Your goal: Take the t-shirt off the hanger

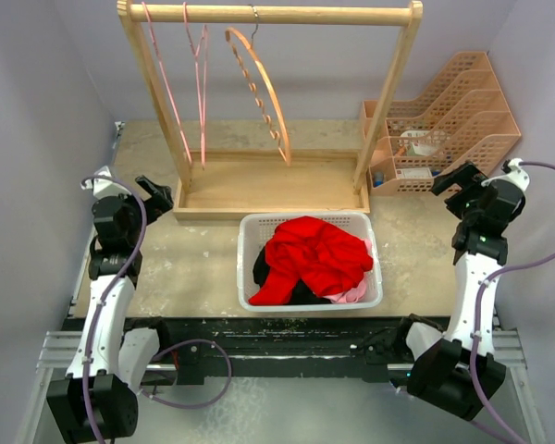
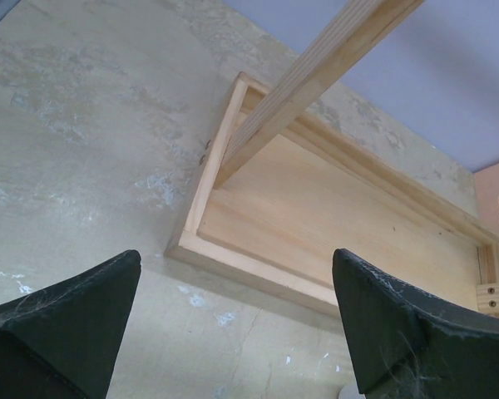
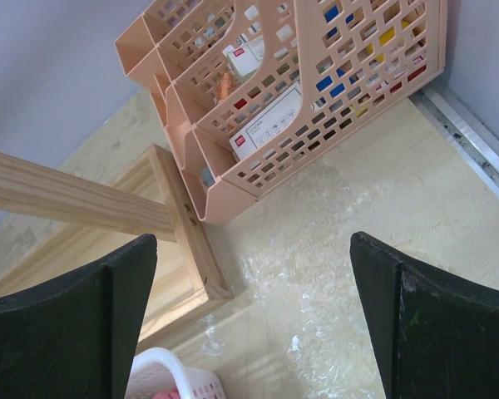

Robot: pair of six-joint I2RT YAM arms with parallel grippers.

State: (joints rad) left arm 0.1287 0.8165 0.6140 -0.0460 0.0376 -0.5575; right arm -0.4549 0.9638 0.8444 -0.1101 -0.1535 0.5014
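Jaws spread wide, empty, both arms: left jaws off the wooden rack's (image 1: pixel 268 185) left end, right jaws off its right end. Risk: careless reach snagging cloth, tipping the white basket (image 1: pixel 243 264) on the worktop (image 1: pixel 194 268); stray swing knocking bare hangers (image 1: pixel 203 92) on rack. Red t-shirt (image 1: pixel 314 254) heaped in basket just in front of rack, between both jaws, well apart from each.

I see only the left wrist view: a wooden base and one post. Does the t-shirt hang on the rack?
Observer: No. The pink hangers and the wooden hanger on the rail are bare.
Operator: Where is the clothing then?
Observer: A red garment lies in the white basket, in front of the rack base.
Operator: And the right hand?
Observer: The right hand is open and empty, near the peach file trays.
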